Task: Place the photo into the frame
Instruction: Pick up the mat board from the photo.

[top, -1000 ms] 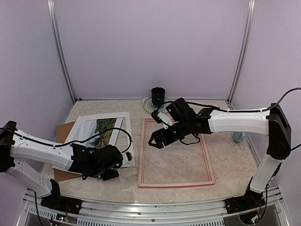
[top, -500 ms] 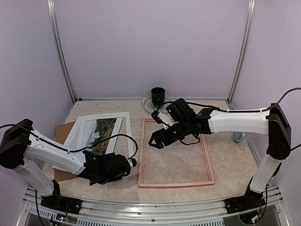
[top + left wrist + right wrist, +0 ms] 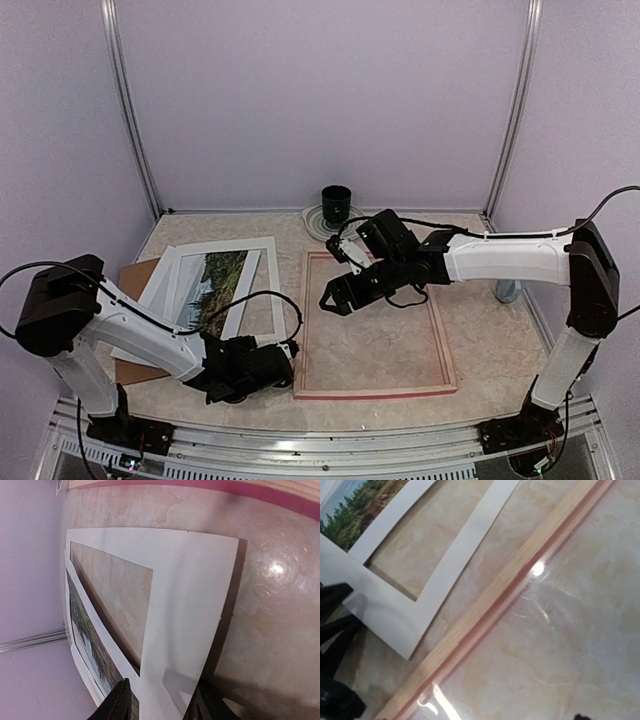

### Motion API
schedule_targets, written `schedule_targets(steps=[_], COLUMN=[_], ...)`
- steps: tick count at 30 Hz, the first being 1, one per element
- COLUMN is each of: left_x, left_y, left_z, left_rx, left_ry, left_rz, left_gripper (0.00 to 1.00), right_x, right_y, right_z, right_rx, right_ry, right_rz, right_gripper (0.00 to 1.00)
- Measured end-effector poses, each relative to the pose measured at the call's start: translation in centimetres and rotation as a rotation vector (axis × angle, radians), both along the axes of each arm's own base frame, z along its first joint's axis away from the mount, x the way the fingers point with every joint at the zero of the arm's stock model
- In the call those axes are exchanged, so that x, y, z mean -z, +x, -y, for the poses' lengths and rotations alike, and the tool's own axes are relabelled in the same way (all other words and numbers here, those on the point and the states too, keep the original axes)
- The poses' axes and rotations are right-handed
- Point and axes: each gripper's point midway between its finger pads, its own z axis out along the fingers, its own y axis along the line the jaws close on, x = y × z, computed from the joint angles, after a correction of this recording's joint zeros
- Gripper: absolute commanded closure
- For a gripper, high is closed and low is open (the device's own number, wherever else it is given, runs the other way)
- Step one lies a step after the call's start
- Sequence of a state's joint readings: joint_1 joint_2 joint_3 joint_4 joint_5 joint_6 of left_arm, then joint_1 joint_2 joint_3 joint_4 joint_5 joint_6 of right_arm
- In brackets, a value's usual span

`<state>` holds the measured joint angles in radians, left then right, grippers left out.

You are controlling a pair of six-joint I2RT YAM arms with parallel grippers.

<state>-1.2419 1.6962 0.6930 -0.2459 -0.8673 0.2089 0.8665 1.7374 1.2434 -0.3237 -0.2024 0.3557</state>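
Left gripper (image 3: 280,358) low near the table's (image 3: 480,350) front edge, fingers (image 3: 116,704) apart, the mat's (image 3: 273,300) near edge, left of its near right corner, in the gap between them. Corner looks a little raised, with shadow under it. Can't see any pinch on it.

Right gripper (image 3: 332,297) hovers over the frame's (image 3: 375,392) left half, jaws spread, nothing in them.

Photo (image 3: 215,280) lies left of the frame, partly under the mat, its green trees showing through the cut-out. Brown board (image 3: 135,280) sticks out beneath both.

Frame flat on the table, pale wood side up, pink along the outer edge. It sits just beside the mat, not touching.

Black cup (image 3: 336,203) stands at the back wall.
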Motion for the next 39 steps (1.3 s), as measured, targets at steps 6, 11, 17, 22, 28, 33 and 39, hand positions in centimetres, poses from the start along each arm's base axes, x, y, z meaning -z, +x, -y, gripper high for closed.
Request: schedule_targets(steps=[6,11,17,22,28,33,39], left_x=[0.5,0.8,1.1,1.3,1.2,0.9,-1.1], left_y=[0.4,0.4,0.3,0.1,-0.1,-0.3,-0.1], left_z=[0.1,0.1,0.1,0.1,0.2,0.0,0.4], left_rx=[-0.031,-0.046,-0.049,-0.052,-0.057,-0.063,-0.073], left_ry=[0.011,-0.003,-0.007,-0.020,-0.046,-0.070,-0.140], left_rz=[0.032,0.037,0.022,0.010,-0.005,-0.013,0.007], left_gripper=[0.69,0.87,0.92,1.00,1.00,1.00,1.00], right_x=[0.2,0.4,0.5,0.4,0.4,-0.2,-1.4], right_y=[0.1,0.1,0.2,0.4,0.4,0.8,1.1], right_z=[0.2,0.4,0.5,0.7,0.7,1.0,1.4], right_rx=[0.004,0.005,0.008,0.013,0.011,0.016,0.018], right_ry=[-0.001,-0.006,-0.005,-0.004,0.000,0.017,0.056], right_rz=[-0.004,-0.009,-0.011,-0.012,-0.016,-0.016,-0.021], right_gripper=[0.20,0.20,0.20,0.20,0.20,0.19,0.19])
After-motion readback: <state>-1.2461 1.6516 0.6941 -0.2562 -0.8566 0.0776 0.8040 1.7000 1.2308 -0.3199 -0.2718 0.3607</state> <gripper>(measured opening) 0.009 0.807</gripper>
